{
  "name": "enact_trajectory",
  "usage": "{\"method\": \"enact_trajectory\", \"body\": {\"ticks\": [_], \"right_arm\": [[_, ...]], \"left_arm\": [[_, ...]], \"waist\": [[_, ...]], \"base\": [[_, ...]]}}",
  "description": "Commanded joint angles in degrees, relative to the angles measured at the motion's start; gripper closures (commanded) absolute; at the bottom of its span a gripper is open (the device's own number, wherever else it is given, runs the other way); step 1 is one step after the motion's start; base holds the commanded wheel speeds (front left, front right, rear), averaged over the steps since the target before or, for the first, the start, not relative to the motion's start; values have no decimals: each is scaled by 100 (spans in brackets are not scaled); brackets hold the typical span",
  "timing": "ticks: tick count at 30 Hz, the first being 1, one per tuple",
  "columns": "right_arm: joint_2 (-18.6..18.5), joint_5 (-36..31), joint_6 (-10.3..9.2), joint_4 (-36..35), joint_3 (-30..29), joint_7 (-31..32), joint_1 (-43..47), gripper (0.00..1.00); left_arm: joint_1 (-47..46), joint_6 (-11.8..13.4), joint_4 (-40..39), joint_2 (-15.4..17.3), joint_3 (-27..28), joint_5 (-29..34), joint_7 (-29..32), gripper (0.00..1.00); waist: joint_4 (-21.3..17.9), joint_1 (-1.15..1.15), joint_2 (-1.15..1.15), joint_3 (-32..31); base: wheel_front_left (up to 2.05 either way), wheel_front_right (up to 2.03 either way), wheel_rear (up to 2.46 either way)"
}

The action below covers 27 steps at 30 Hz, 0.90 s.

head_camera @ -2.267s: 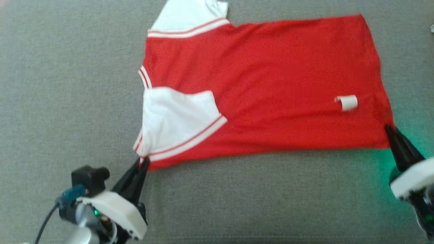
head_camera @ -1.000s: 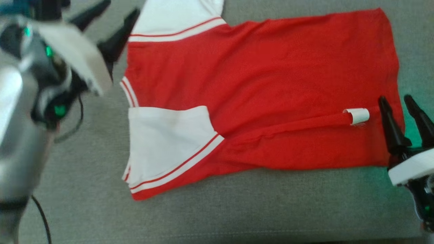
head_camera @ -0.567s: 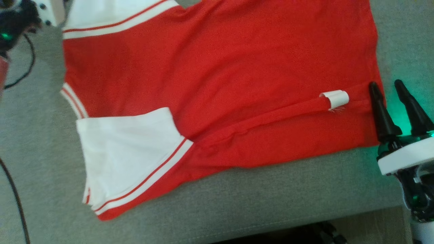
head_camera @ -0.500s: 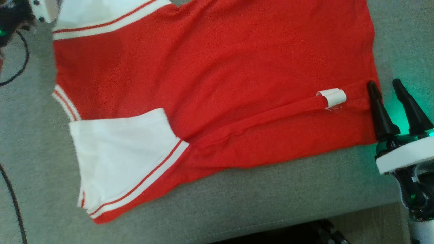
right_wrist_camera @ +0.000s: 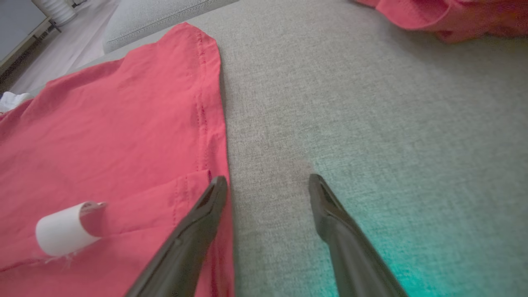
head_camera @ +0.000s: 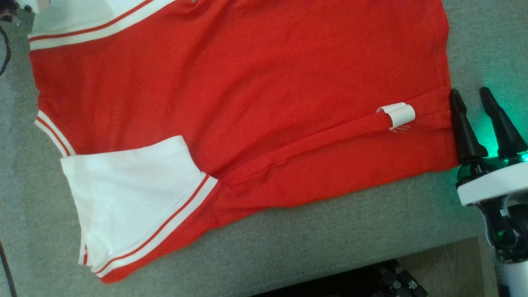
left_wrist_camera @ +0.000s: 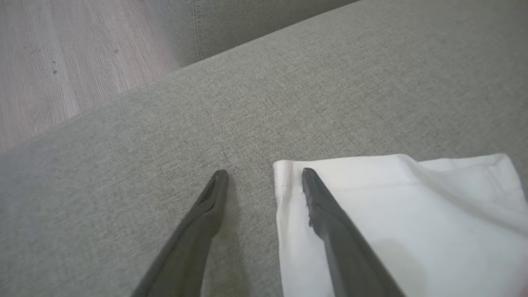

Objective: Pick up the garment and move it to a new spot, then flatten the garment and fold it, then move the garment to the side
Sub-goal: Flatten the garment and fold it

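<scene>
Right gripper [head_camera: 469, 91]: fingers spread, empty, straddling the hem edge of the red T-shirt [head_camera: 268, 82], near its curled white label [head_camera: 397, 114]. T-shirt lies spread on the grey sofa cushion [head_camera: 330, 243], a ridge creasing its near side. Left gripper [left_wrist_camera: 265, 172]: spread, empty, straddling the corner of the T-shirt's far white sleeve [left_wrist_camera: 392, 206]

Soft even daylight, green glow

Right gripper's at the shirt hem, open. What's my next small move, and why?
Likely lower and shut the right gripper on the shirt hem: its open fingers straddle that edge, one over red cloth, one over the cushion.
</scene>
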Motion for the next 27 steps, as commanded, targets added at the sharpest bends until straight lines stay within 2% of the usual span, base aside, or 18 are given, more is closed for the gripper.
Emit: {"method": "enact_trajectory", "body": {"ticks": [1,2,11,16,20,27], "right_arm": [[-43,52,-5,-78,78,-22,61,0],[-48,51,-5,-74,73,-27,50,0],[-138,259,-5,-224,239,115,-242,0],[-357,70,-5,-40,190,412,-1000,0],[-407,-249,-5,663,291,865,-1899,0],[-473,-1229,-5,2481,686,1513,-3405,0]], "left_arm": [[-91,7,-48,305,2,-61,114,67],[-100,7,-66,326,-61,-116,130,100],[-176,7,-312,492,-506,-375,-395,100],[-149,7,-617,606,-866,-513,-703,100],[-120,7,-934,709,-1123,-610,-844,100],[-105,7,-1518,974,-1484,-679,-883,100]], "waist": [[1,0,0,-1],[1,0,0,-3],[70,0,0,-164],[212,0,0,-434],[397,0,0,-612],[642,0,0,-732]], "base": [[0,0,0],[0,0,0],[0,0,0],[0,0,0],[0,0,0],[0,0,0]]}}
